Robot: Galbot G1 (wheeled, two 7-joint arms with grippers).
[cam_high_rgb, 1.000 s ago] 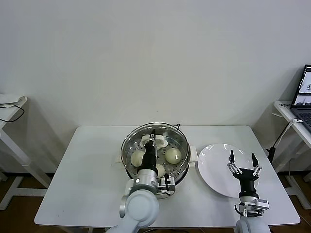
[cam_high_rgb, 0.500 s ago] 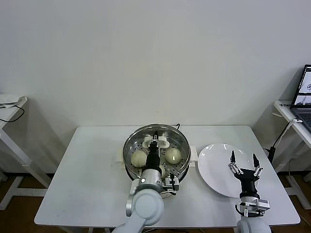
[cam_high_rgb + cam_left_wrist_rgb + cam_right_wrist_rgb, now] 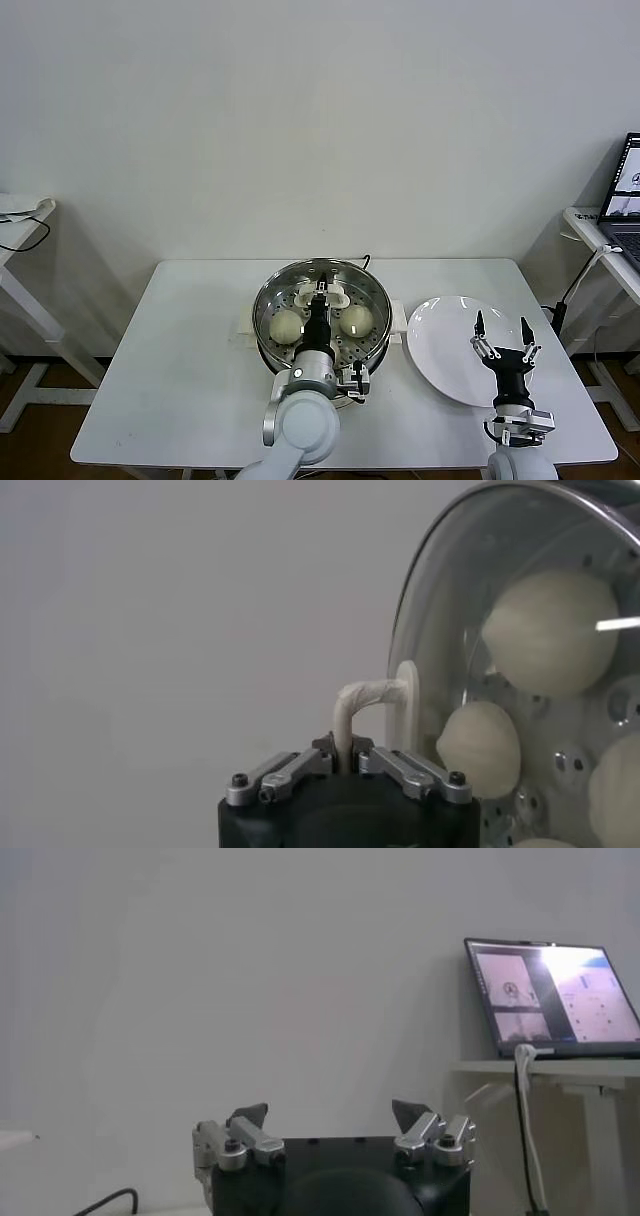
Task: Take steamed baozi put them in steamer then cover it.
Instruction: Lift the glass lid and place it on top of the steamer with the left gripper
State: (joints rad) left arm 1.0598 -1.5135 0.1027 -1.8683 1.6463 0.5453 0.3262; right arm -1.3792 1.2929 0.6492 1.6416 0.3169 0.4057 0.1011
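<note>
The steamer, a shiny steel pot with cream side handles, stands mid-table. The cover, a clear glass lid with a metal rim, lies over it. My left gripper is shut on the cover's cream handle, which the left wrist view shows pinched between the jaws of the left gripper. Through the glass I see steamed baozi on the perforated tray, and baozi in the wrist view. Whether the cover rests on the steamer's rim I cannot tell. My right gripper hangs open above the plate, holding nothing.
A flat white plate lies right of the steamer, tilted toward the table's front right. A laptop stands on a side table at far right. Another small table with a cable stands at far left. A white wall lies behind.
The left arm has shifted slightly right and the cover, tilted and off-centre a second ago, now sits level and centred over the steamer. The right arm has barely moved.
</note>
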